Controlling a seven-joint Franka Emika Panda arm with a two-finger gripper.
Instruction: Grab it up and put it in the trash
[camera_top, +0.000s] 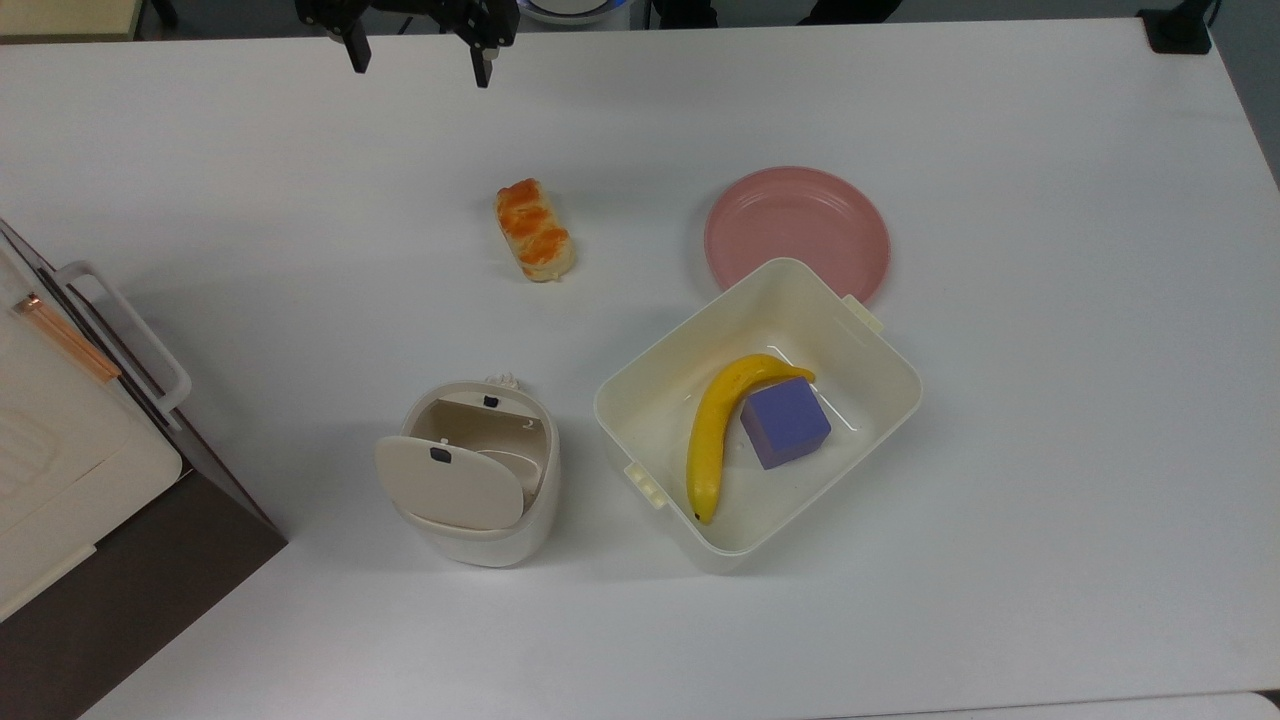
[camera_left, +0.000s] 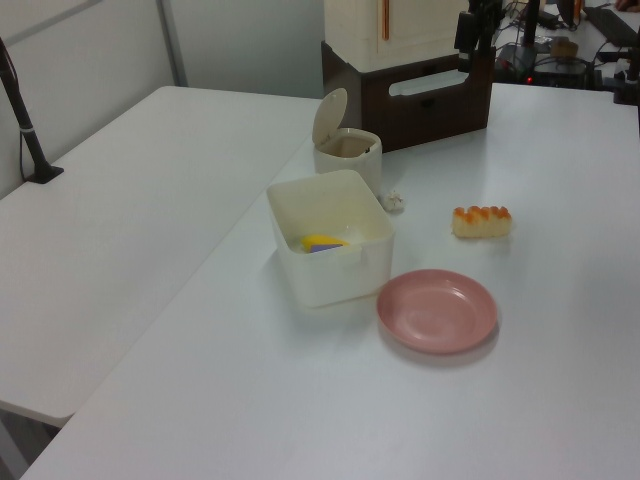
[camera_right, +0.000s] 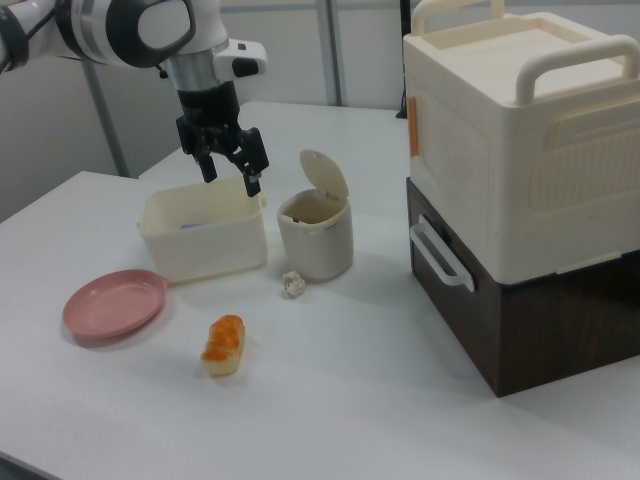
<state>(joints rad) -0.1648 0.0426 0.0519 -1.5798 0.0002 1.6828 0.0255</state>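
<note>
The black two-finger gripper, fingers spread wide and empty, hangs high, well apart from the tiny white crumpled wad. The wad lies against the foot of the small cream-beige flap-lid bin. Risk: descending so near the bin, a finger may knock it or miss the wad.
</note>
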